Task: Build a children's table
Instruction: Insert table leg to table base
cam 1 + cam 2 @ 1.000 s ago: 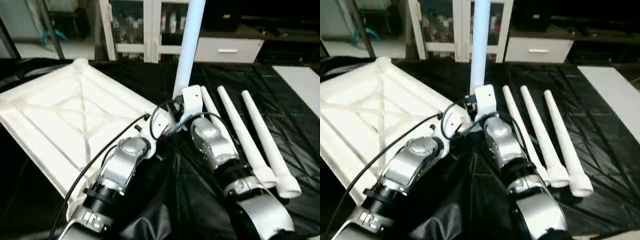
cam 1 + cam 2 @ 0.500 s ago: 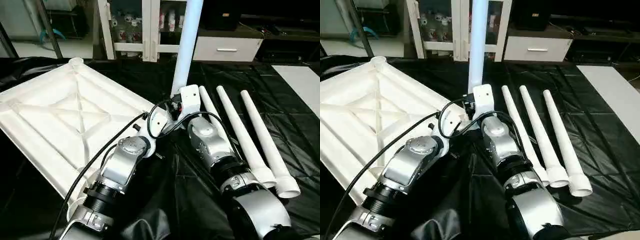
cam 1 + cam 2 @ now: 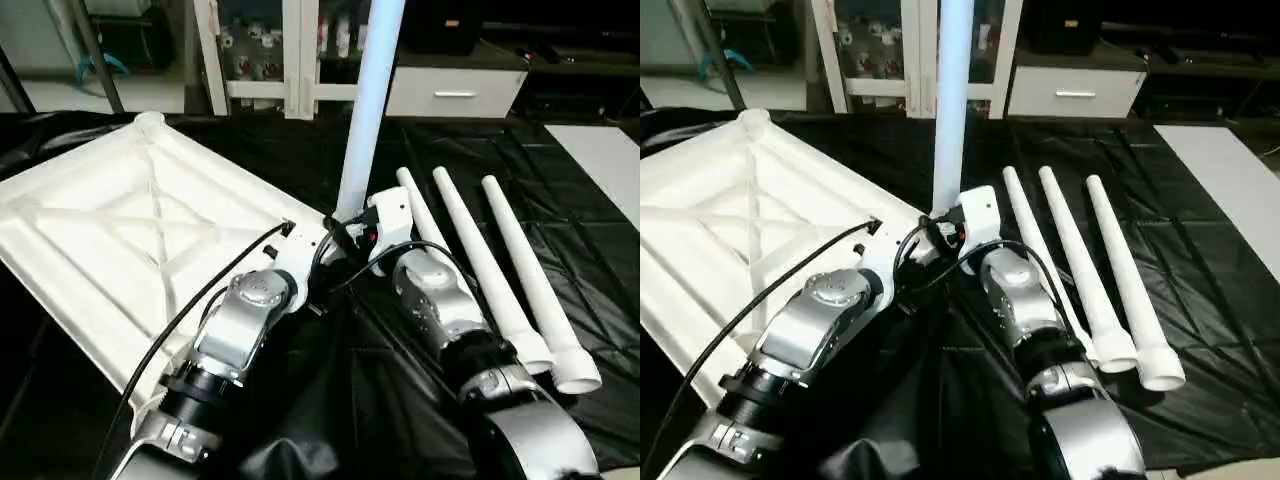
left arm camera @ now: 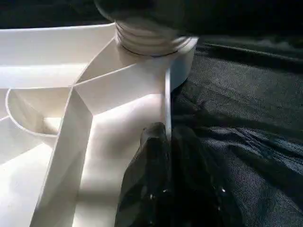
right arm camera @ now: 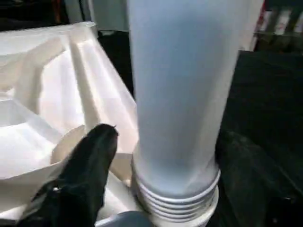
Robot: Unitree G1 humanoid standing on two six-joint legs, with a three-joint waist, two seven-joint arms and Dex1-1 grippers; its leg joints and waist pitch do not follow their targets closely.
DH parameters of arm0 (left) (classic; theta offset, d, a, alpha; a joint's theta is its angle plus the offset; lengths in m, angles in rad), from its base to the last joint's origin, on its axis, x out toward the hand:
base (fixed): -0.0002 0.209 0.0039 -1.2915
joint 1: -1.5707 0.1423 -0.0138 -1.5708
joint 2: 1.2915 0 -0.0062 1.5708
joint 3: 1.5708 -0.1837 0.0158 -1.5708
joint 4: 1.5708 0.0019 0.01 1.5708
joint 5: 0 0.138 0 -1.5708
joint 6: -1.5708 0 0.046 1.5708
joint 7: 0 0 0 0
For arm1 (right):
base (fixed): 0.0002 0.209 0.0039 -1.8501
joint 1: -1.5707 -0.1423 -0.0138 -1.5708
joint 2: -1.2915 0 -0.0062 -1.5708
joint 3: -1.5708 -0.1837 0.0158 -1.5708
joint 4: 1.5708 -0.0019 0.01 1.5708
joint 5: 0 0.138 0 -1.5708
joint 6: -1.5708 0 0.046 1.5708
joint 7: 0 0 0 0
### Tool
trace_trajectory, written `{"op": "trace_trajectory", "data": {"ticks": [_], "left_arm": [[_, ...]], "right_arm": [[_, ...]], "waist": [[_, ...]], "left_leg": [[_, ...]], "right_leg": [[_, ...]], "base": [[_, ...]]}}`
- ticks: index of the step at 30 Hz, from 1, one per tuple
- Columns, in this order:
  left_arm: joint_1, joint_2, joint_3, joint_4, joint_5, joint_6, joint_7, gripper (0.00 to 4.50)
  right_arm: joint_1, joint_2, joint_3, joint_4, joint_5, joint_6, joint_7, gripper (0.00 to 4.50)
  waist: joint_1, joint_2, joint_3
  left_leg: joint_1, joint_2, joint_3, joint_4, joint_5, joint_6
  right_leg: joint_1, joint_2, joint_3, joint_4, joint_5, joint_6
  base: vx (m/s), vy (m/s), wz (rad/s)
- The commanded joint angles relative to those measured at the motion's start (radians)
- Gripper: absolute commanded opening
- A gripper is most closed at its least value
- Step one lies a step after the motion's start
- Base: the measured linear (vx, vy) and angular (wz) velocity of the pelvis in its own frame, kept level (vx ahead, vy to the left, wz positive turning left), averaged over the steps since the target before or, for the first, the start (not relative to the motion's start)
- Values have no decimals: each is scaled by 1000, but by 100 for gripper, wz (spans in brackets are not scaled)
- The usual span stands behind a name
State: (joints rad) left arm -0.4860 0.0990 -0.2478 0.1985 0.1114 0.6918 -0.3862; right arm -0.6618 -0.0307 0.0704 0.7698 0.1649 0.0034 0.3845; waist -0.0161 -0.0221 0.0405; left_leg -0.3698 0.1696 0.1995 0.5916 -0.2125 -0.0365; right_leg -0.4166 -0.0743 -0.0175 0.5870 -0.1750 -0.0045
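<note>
Since the earlier frame the right gripper (image 5: 156,198) has swung aside and spread around the upright leg (image 3: 365,110), its top cut off. Tabletop (image 3: 110,240) lies ribs-up on black sheeting; left gripper (image 4: 168,142) is clamped on its rim. Three legs (image 3: 480,265) lie rightward.

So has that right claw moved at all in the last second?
Yes. The right claw has swung leftward round the base of the upright leg, toward the tabletop.

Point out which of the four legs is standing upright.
The leg at the tabletop's near corner socket, beside the right claw; the other three legs lie flat on the black sheet.
</note>
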Motion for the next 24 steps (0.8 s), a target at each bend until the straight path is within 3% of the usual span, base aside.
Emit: {"op": "trace_trajectory", "data": {"ticks": [1, 5, 7, 13, 17, 18, 24], "left_arm": [[2, 22, -1, -21, -7, -21, -28, 0], [25, 67, -35, -54, -19, -29, -106, 0], [25, 67, -35, -54, -19, -29, -106, 0], [74, 171, -92, -162, -73, -26, -279, 0], [102, 237, -109, -205, -100, -55, -376, 0], [109, 252, -112, -216, -108, -69, -402, 0], [130, 319, -123, -245, -132, -104, -484, 0]], "right_arm": [[32, -20, 20, -94, 19, 42, 63, 380], [100, -88, 37, -245, 34, 119, 134, 427], [100, -88, 37, -245, 34, 119, 134, 444], [214, -264, 67, -507, 85, 277, 339, 444], [260, -354, 73, -591, 133, 326, 457, 444], [269, -375, 76, -603, 138, 330, 482, 444], [304, -453, 100, -653, 144, 371, 571, 444]], "waist": [[9, 3, -56], [13, -1, -57], [16, 0, -58], [40, 3, -57], [46, 4, -53], [50, 4, -50], [52, 6, -48]], "left_leg": [[7, 56, -23, -66, -110, 103], [7, 57, -22, -63, -82, 107], [10, 58, -21, -62, -72, 108], [17, 61, -20, -60, -52, 115], [19, 60, -18, -63, -100, 97], [18, 61, -21, -66, -137, 78], [20, 59, -22, -69, -169, 45]], "right_leg": [[52, -58, 27, -51, -82, -268], [54, -57, 27, -47, -43, -270], [53, -56, 27, -46, -36, -273], [55, -52, 27, -41, 1, -269], [51, -53, 28, -49, -65, -258], [52, -55, 29, -52, -116, -245], [47, -53, 29, -55, -172, -226]], "base": [[0, 0, 0], [0, 0, 0], [0, 0, 0], [0, 0, 0], [0, 0, 0], [0, 0, 0], [0, 0, 0]]}}
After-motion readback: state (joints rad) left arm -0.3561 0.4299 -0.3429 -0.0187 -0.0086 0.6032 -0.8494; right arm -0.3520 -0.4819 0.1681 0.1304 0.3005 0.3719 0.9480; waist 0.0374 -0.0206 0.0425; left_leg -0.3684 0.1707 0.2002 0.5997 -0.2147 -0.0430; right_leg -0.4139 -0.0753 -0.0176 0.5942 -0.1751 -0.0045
